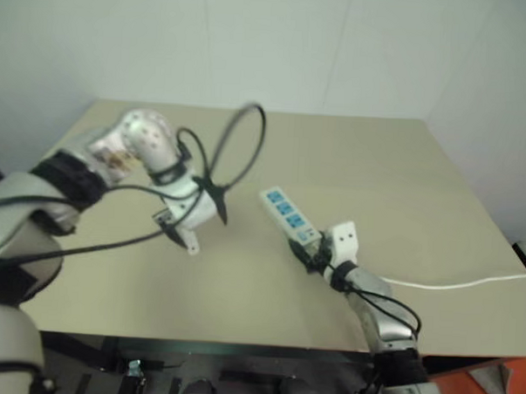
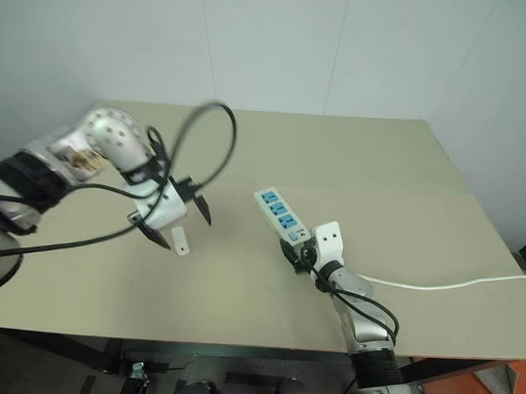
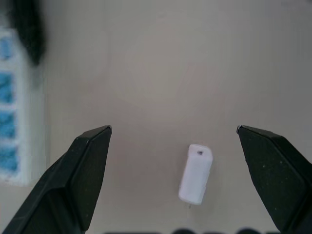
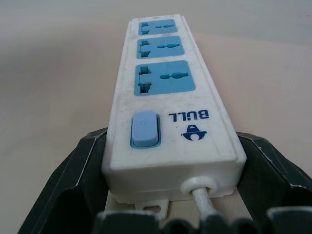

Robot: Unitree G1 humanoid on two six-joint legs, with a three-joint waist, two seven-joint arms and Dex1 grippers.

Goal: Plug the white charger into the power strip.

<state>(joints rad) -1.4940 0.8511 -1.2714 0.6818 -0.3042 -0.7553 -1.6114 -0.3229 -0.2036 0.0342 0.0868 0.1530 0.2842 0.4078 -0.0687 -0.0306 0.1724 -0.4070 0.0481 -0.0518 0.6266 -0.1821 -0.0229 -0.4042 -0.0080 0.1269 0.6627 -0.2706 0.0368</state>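
Left tool (image 2: 177, 212) hangs over the bench (image 2: 404, 168), pointing down, fingers spread wide, holding nothing. White charger (image 2: 182, 241) lies flat on the bench directly beneath, nearer the front edge than the back, toward the left side. In the left wrist view the charger (image 3: 195, 173) sits between the two fingertips but off-centre, closer to one. Likely lined up for a top-down pick; needs centring first.

Power strip (image 2: 281, 219) lies mid-bench, angled, three blue sockets facing up, well apart from the charger. Right tool (image 2: 301, 255) sits level at the strip's switch end, a finger along each side of the body (image 4: 165, 126), clamping or near it. Probably steadying the strip against the push of insertion. Cord (image 2: 443, 283) trails toward the right edge.
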